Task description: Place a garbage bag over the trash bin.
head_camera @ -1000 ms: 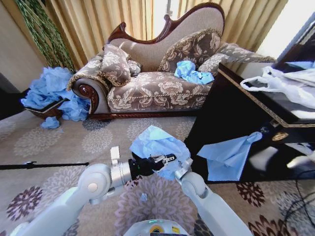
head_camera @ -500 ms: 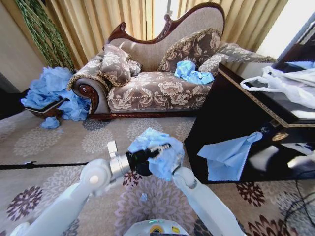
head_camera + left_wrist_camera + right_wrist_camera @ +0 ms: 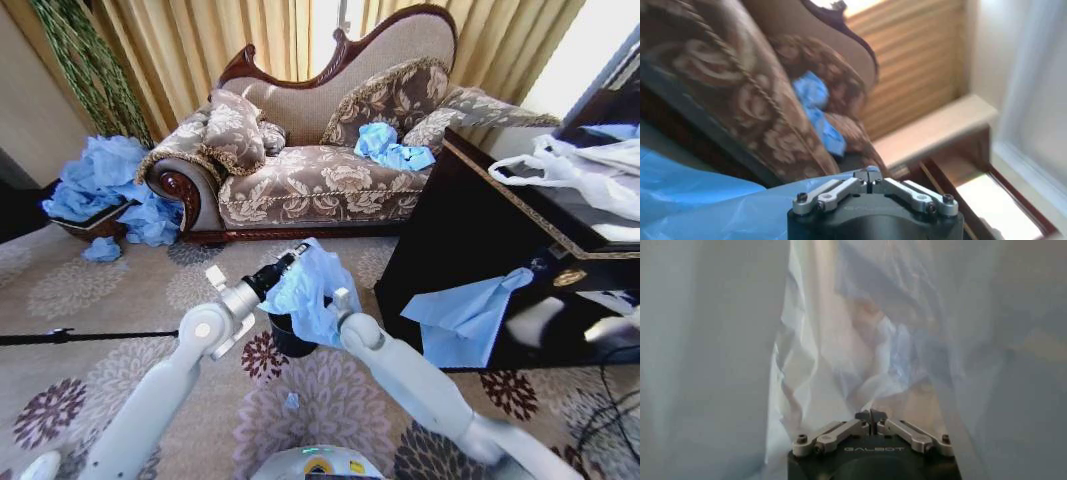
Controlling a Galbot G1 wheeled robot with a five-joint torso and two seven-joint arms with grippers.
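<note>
Garbage bag (image 3: 315,290) pinched btwn left gripper (image 3: 297,252) & right gripper (image 3: 869,414), above trash bin (image 3: 288,338)

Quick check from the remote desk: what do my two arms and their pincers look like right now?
Both arms are smooth white rounded shells with grey joint discs. The left pincer and right pincer have black cylindrical bodies and silver linkage fingers with dark screws; the right one carries white "GALBOT" lettering.

Sofas: one sofa (image 3: 320,160).
Cushions on the sofa: four.
Robot arms: two.
Grippers: two, the left gripper (image 3: 297,253) and the right gripper (image 3: 869,414).
Black bins: one trash bin (image 3: 288,338).
Blue bags held up: one garbage bag (image 3: 312,290).
Big blue bag heaps: one heap (image 3: 105,190).
White bags: one white bag (image 3: 580,175).
Dark tables: one table (image 3: 470,230).
</note>
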